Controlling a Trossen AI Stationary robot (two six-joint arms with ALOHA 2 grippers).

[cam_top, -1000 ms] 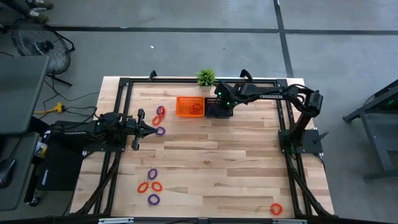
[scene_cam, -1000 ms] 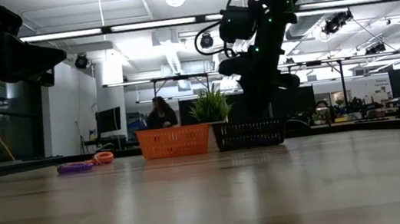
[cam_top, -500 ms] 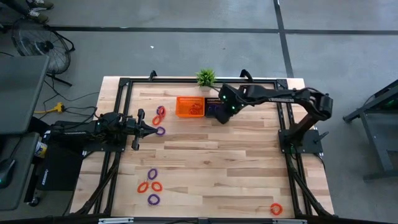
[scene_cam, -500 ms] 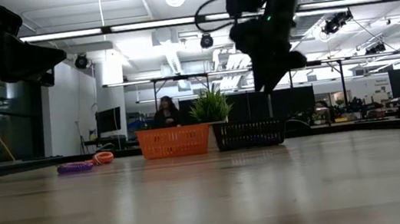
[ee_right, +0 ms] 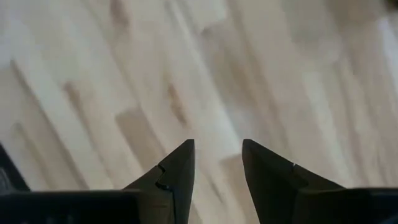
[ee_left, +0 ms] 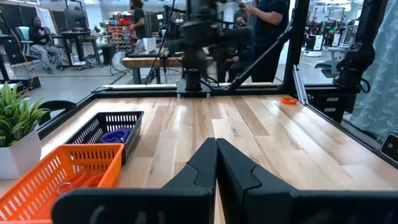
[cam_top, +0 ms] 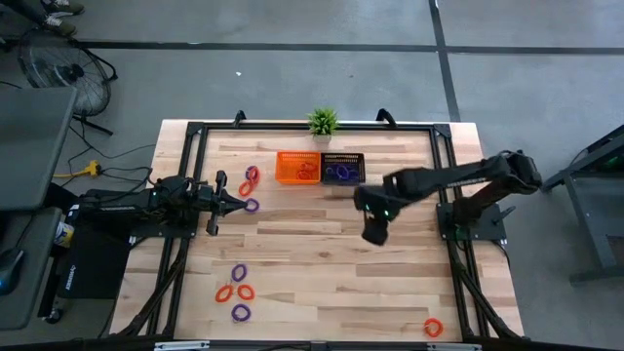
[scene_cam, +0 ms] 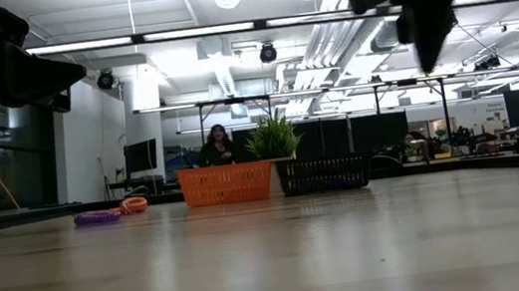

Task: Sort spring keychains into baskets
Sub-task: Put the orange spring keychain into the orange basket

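The orange basket point(cam_top: 297, 168) and the black basket point(cam_top: 342, 168) stand side by side on their bases at the table's far edge. Orange keychains lie in the orange one point(ee_left: 68, 171), and a purple keychain point(ee_left: 114, 134) lies in the black one. My right gripper point(cam_top: 373, 232) hangs open over bare wood near the table's middle, pointing down, with nothing between its fingers point(ee_right: 177, 165). My left gripper point(cam_top: 242, 203) stands shut and level at the left, its tip just short of a purple keychain point(cam_top: 252, 206). Loose keychains lie flat: two purple ones point(cam_top: 253, 174) and two orange ones point(cam_top: 246, 188) far left, and several point(cam_top: 237, 291) near left.
A small potted plant point(cam_top: 323, 121) stands behind the baskets. One orange keychain point(cam_top: 432, 328) lies at the near right corner. A black metal frame point(cam_top: 195, 132) runs along the table's edges. People show in the room beyond the table.
My right gripper has swung away from above the black basket toward the table's near and right sides, rising as it went, and now points down over bare wood. The left arm and all keychains have stayed where they were.
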